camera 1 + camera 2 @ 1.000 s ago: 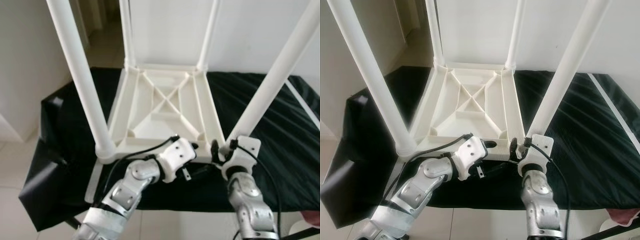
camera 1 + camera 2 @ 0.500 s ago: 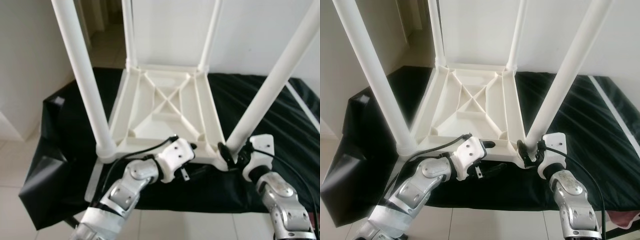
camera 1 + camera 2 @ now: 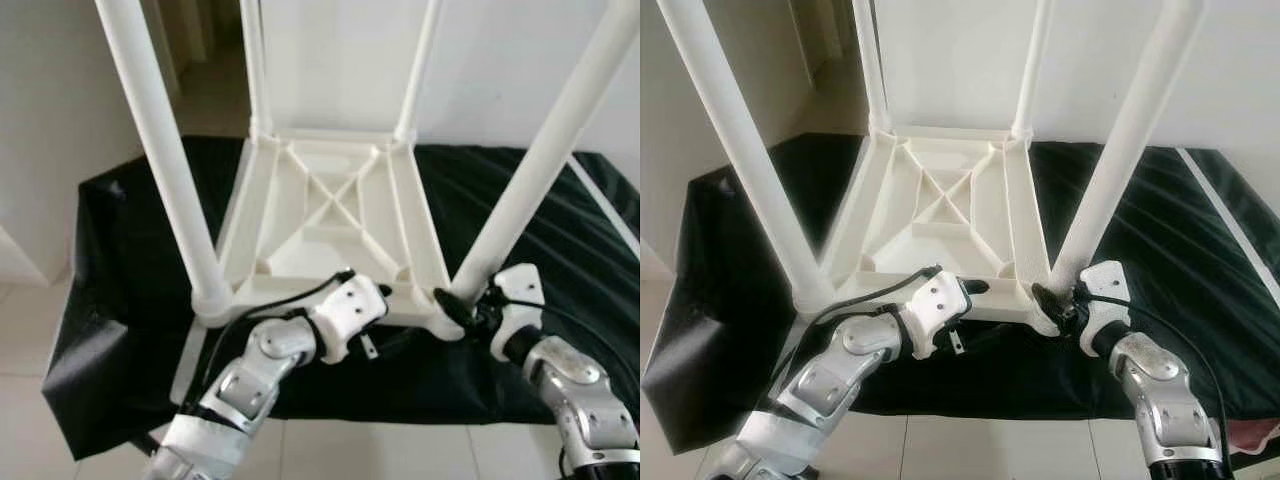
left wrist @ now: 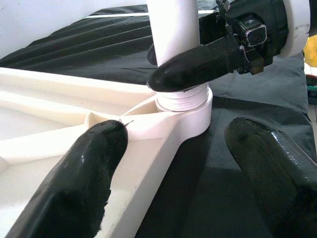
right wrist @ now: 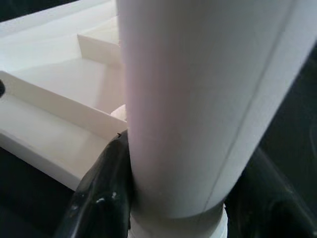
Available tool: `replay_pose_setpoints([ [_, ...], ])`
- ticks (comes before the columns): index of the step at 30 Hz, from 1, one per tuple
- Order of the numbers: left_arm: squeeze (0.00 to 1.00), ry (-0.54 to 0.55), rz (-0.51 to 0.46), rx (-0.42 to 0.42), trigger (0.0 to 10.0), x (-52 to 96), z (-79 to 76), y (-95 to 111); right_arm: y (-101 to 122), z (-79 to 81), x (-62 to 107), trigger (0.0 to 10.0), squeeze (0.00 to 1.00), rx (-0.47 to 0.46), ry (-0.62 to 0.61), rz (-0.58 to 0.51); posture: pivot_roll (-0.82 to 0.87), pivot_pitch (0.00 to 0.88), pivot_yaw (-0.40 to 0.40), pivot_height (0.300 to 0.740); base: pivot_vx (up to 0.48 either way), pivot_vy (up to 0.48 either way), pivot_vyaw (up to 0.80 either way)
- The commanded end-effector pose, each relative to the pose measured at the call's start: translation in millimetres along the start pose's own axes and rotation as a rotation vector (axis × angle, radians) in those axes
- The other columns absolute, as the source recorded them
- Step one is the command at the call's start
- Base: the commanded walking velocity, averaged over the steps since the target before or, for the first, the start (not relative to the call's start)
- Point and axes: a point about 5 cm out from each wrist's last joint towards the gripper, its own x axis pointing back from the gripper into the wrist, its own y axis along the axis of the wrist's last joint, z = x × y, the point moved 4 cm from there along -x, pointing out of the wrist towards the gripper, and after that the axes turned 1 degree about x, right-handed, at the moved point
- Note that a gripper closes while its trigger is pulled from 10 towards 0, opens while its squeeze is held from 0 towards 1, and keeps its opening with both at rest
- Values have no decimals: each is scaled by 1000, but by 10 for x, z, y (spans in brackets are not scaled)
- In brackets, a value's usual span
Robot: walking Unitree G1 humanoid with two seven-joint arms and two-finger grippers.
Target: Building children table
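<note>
Four legs stand up from upturned children table (image 3: 330, 215), which lies top-down on black cloth (image 3: 560, 230). My right pincer (image 3: 1058, 300) clamps near-right leg (image 3: 530, 180) just above its threaded socket (image 4: 185, 111). My left pincer (image 4: 171, 148) spread wide, one finger (image 4: 89, 163) resting on frame rim, nothing held. Risk, as I judge: thread visible at collar, leg maybe not fully seated; crooked twist can jam thread, or frame slides on cloth.
</note>
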Motion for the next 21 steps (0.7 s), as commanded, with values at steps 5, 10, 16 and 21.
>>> replay_pose_setpoints([
  [5, 0, -2, -4, -7, 10000, 7, 9, 35, -144, 44, 50, 0, 0, 3, 44, 65, 17, 0, -37, 740, 0, 0, 0],
  [10, 0, -4, -3, -7, 10000, 3, 11, 32, -163, 8, 42, 10000, 0, -3, -30, 84, 10, 0, -37, 740, 0, 0, 0],
  [16, 0, -8, -3, -6, 10000, -16, 4, 23, -198, 84, 13, 10000, 0, -35, -122, 91, -1, 0, -34, 740, 0, 0, 0],
  [21, 0, -20, -10, -3, 10000, -43, -24, 39, -218, 147, -14, 10000, 0, -115, -245, 99, -15, 0, -27, 740, 0, 0, 0],
])
